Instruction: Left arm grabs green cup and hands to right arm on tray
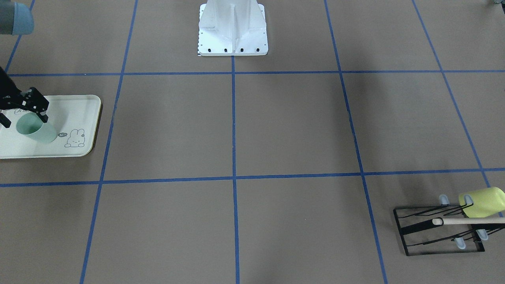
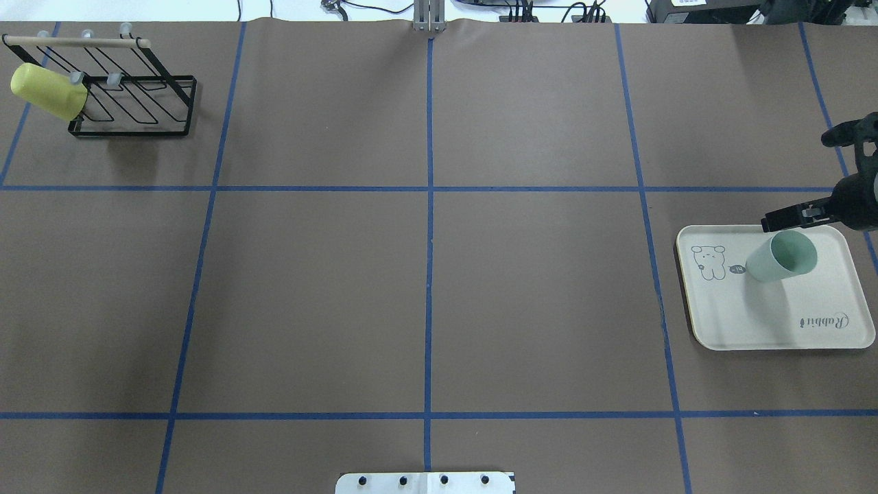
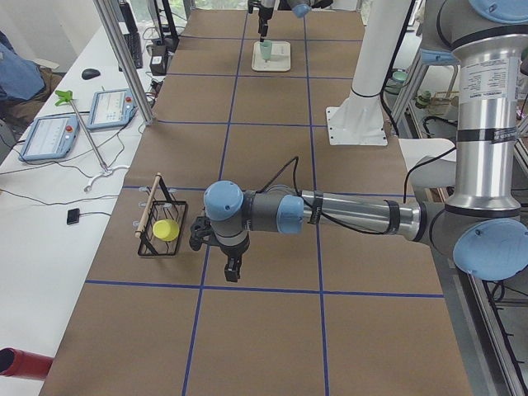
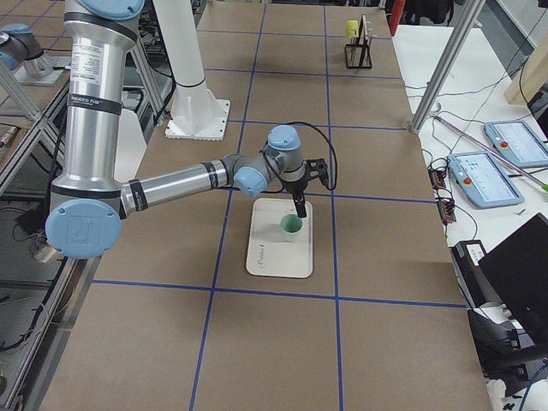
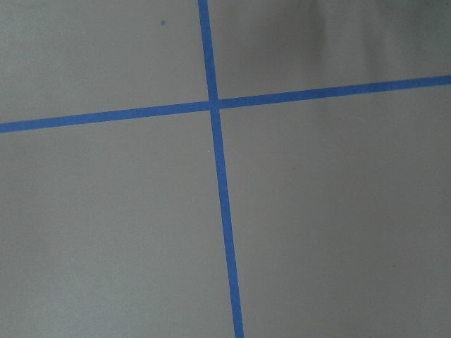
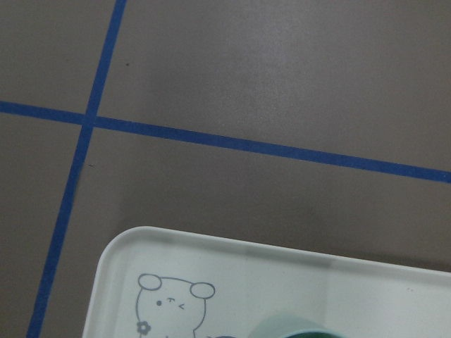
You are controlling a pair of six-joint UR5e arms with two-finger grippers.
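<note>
The pale mint-green cup [image 1: 35, 129] stands upright on the cream tray [image 1: 79, 110] with the bunny drawing, at the table's end on my right. My right gripper [image 1: 24, 118] hangs over the cup, open, both fingers above the rim. It also shows in the overhead view, where one finger [image 2: 789, 218] reaches in over the cup [image 2: 782, 257] and tray [image 2: 768, 315]. The right wrist view shows the tray corner [image 6: 282, 282] and a sliver of the cup rim [image 6: 296, 327]. My left gripper [image 3: 233, 268] shows only in the exterior left view, well above bare table; I cannot tell its state.
A yellow-green cup [image 2: 48, 90] sits upside down on a black wire rack [image 2: 137, 103] with a wooden rod, at the far corner on my left. The white robot base [image 1: 232, 29] stands at the table's middle edge. Blue tape lines grid the brown table.
</note>
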